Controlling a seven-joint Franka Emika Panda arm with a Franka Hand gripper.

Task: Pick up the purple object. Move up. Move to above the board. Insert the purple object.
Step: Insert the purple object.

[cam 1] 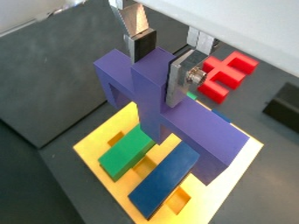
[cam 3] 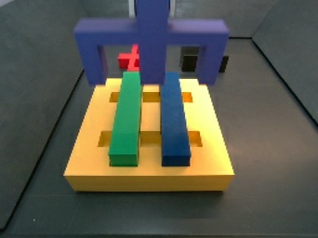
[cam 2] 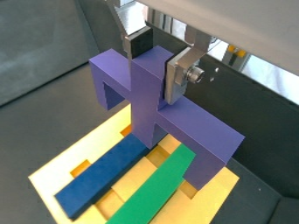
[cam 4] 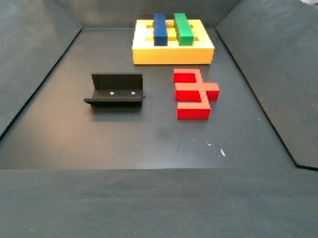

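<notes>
My gripper (cam 1: 162, 63) is shut on the raised middle stub of the purple object (cam 1: 176, 118), a wide bridge-shaped piece, and shows the same way in both wrist views (cam 2: 159, 61). The purple object (cam 2: 140, 87) hangs level, legs down, over the yellow board (cam 1: 91, 147). In a side view the purple object (cam 3: 149, 33) stands across the far end of the board (cam 3: 149, 172); whether its legs touch the board I cannot tell. Only the fingertips are in frame there. In a side view the board (cam 4: 174, 56) shows, but the purple object and gripper are out of frame.
A long green bar (cam 3: 126, 116) and a long blue bar (cam 3: 174, 116) lie side by side on the board. A red stepped block (cam 4: 192, 93) lies on the dark floor beside the board. The black fixture (cam 4: 114, 90) stands next to it. Dark walls enclose the floor.
</notes>
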